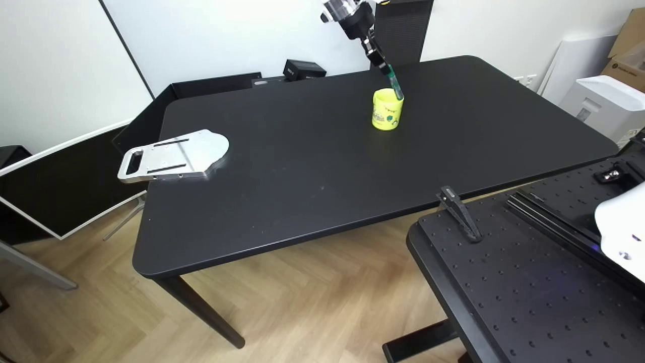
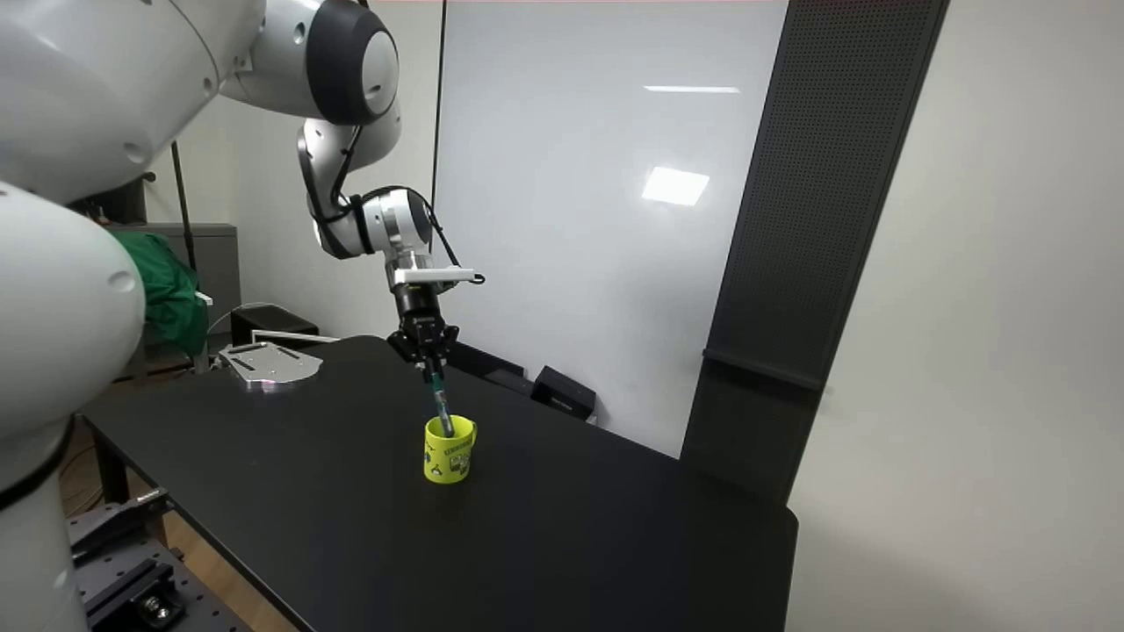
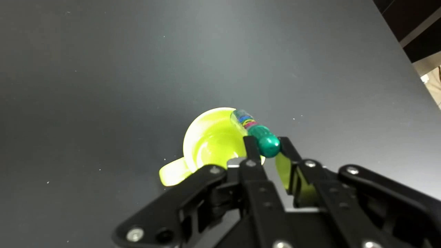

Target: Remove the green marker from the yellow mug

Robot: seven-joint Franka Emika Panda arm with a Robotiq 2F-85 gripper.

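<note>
The yellow mug (image 1: pixel 385 115) stands upright on the black table; it also shows in an exterior view (image 2: pixel 447 461) and in the wrist view (image 3: pixel 212 146), its handle at lower left there. The green marker (image 1: pixel 396 86) is tilted, with its green end up and clear striped barrel down. My gripper (image 3: pixel 267 144) is shut on the marker's green end (image 3: pixel 263 136). The marker's lower end is at the mug's rim and covers part of it in the wrist view. I cannot tell whether its tip is inside or just above. The fingers are above the mug in an exterior view (image 2: pixel 432 372).
The black table (image 1: pixel 282 201) carries a white-and-grey flat plate (image 1: pixel 176 154) at its far end from the mug. A black box (image 1: pixel 303 69) sits behind the table's back edge, by the whiteboard. A perforated black bench (image 1: pixel 524 282) stands beside the table.
</note>
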